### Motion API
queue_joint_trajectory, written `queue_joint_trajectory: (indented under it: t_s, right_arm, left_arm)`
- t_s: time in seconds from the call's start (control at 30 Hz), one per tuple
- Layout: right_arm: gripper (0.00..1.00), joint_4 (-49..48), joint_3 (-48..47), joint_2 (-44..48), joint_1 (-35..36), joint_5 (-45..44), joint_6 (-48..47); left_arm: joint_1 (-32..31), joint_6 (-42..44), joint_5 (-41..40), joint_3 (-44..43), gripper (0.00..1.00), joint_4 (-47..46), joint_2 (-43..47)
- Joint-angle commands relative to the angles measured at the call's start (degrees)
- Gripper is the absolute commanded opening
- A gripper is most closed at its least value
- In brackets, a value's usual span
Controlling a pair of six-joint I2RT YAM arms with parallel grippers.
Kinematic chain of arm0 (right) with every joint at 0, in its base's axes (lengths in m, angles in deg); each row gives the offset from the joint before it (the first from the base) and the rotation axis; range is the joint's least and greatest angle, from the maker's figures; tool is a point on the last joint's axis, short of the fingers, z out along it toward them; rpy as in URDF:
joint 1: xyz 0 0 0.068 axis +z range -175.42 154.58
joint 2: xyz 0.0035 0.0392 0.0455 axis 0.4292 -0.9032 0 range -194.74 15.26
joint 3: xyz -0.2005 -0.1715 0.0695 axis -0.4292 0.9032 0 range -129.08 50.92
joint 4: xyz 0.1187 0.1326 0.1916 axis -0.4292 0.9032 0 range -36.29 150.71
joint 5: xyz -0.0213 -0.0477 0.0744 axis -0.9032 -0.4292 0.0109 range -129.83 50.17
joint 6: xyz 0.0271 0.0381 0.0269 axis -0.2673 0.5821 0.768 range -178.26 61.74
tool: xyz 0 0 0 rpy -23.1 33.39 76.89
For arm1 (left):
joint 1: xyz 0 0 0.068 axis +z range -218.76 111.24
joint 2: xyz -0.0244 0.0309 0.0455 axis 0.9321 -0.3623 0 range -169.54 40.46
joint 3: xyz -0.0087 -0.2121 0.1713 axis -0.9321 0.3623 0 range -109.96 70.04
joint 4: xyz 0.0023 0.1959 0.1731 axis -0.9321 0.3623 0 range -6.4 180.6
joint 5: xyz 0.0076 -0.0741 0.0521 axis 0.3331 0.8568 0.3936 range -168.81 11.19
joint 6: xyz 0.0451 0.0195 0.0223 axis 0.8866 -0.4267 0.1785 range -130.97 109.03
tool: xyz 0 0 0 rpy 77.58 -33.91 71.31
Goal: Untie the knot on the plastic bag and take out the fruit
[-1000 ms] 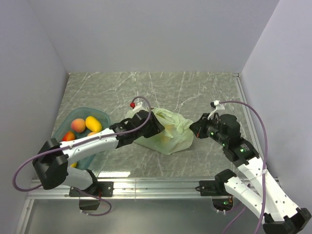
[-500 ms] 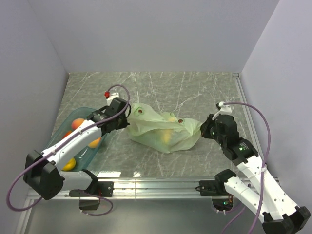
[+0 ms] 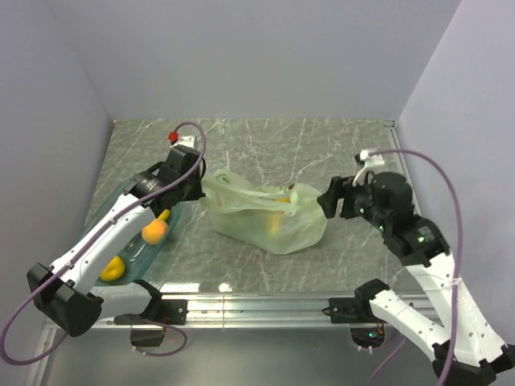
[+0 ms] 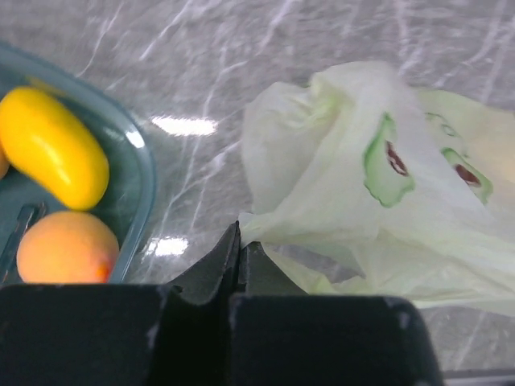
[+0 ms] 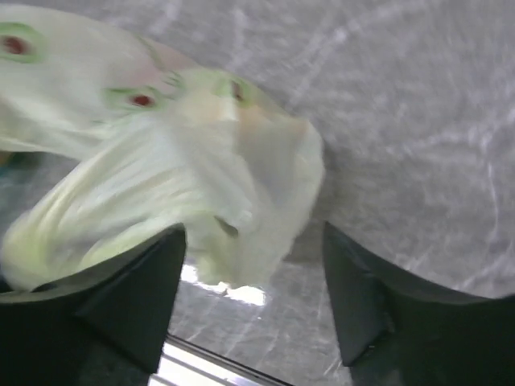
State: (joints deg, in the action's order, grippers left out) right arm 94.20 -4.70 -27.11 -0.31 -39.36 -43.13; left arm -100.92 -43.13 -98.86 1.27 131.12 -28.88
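Now pulls farther left with left tool point(image 4: 239, 241) pinching plastic bag point(image 3: 265, 217) edge; spreads right tool point(image 5: 251, 241), clamped before, around other end; looks pale green, translucent, stretched, yellow fruit point(image 3: 275, 223) inside.

This is a robotics lab test cell. Plain pale walls point(image 3: 241, 56) box in a grey marble-patterned worktop point(image 3: 322, 153) on three sides. Along the bottom of the top view, an aluminium rail point(image 3: 265, 304) carries the bolted bases of two white arms, the left arm point(image 3: 105, 241) and the right arm point(image 3: 434, 281), both trailing purple cables point(image 3: 459, 229). A plastic bag point(image 3: 273, 229) at centre and a teal tray point(image 4: 143, 173) at left sit as staged props.
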Motion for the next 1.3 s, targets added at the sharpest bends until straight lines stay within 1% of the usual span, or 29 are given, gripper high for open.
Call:
queue_joint_trajectory:
  t_s: [0.0, 0.17, 0.2, 0.23, 0.27, 0.33, 0.37, 0.47, 0.5, 0.53, 0.7, 0.8, 0.87, 0.93, 0.97, 1.07, 1.13, 1.17, 1.2, 1.23, 1.27]
  right_arm:
    - [0.82, 3.2, -12.5, -3.1, 1.1, 9.4, -8.0]
    - [0.88, 3.4, -23.5, -13.0, 8.4, 15.3, -13.9]
    - [0.89, 4.3, -25.2, -15.0, 9.8, 15.5, -14.6]
    - [0.89, 5.3, -27.0, -19.5, 10.9, 15.5, -16.6]
    - [0.89, 6.3, -28.7, -21.9, 12.7, 15.5, -19.2]
    - [0.89, 8.1, -32.1, -28.2, 13.2, 14.6, -21.0]
    - [0.89, 7.9, -32.3, -29.9, 13.2, 14.1, -21.6]
    - [0.89, 2.6, -30.3, -34.4, 13.2, 9.9, -22.6]
    - [0.89, 2.0, -30.0, -35.5, 13.1, 6.8, -22.9]
    - [0.89, 1.3, -29.7, -37.4, 13.1, 5.6, -23.0]
    - [0.89, -4.0, -27.4, -40.7, 12.7, -0.3, -23.1]
    - [0.88, -5.4, -26.3, -42.2, 12.2, -0.4, -23.5]
    - [0.86, -6.3, -25.3, -42.9, 11.6, -3.1, -23.7]
    - [0.85, -6.9, -24.4, -42.7, 11.4, -3.7, -24.3]
    - [0.84, -7.2, -23.4, -42.5, 11.0, -3.5, -24.4]
    - [0.73, -8.0, -21.0, -42.7, 10.4, -0.6, -25.1]
    - [0.7, -8.1, -19.7, -43.8, 10.4, 2.7, -25.0]
    - [0.69, -8.1, -19.1, -44.3, 10.4, 4.0, -24.5]
    - [0.62, -8.2, -18.8, -45.0, 10.4, 7.2, -23.9]
    - [0.55, -8.6, -18.6, -45.2, 10.4, 8.5, -22.3]
    - [0.47, -8.9, -18.0, -45.3, 10.3, 9.6, -21.3]
  left_arm:
    - [0.1, 5.1, 5.9, -4.6, 0.02, -2.2, 0.1]
    - [0.0, 7.5, 7.3, -6.9, 0.04, -1.4, -1.4]
    - [0.1, 8.5, 7.5, -7.2, 0.04, -1.3, -1.6]
    - [0.1, 8.9, 7.7, -7.6, 0.04, -1.2, -1.9]
    - [0.0, 9.2, 7.7, -7.8, 0.04, -0.9, -2.0]
    - [0.1, 10.2, 8.2, -8.5, 0.06, -1.0, -2.3]
    - [0.1, 10.4, 8.9, -8.7, 0.06, -1.4, -2.3]
    - [0.0, 10.9, 10.9, -8.9, 0.06, -2.0, -2.2]
    - [0.1, 11.2, 11.3, -8.7, 0.07, -2.2, -1.9]
    - [0.1, 11.4, 11.9, -8.7, 0.07, -2.4, -1.8]
    - [0.0, 13.3, 14.0, -5.9, 0.08, -4.2, -0.4]
    - [0.0, 14.8, 15.2, -5.0, 0.09, -4.6, 0.2]
    - [0.1, 15.5, 15.7, -3.0, 0.08, -6.8, 0.9]
    - [0.1, 16.3, 17.1, -2.1, 0.08, -8.3, 2.0]
    - [0.1, 16.8, 17.8, -1.2, 0.08, -8.8, 2.4]
    - [0.1, 18.3, 20.7, 1.0, 0.09, -11.2, 4.0]
    - [0.1, 18.7, 21.5, 1.9, 0.09, -12.3, 5.4]
    - [0.0, 19.3, 22.4, 2.2, 0.13, -13.1, 5.6]
    - [0.0, 19.8, 23.0, 2.2, 0.16, -13.2, 6.1]
    - [0.1, 20.4, 23.7, 2.2, 0.19, -13.3, 6.3]
    - [0.0, 21.2, 24.9, 2.0, 0.27, -13.5, 6.5]
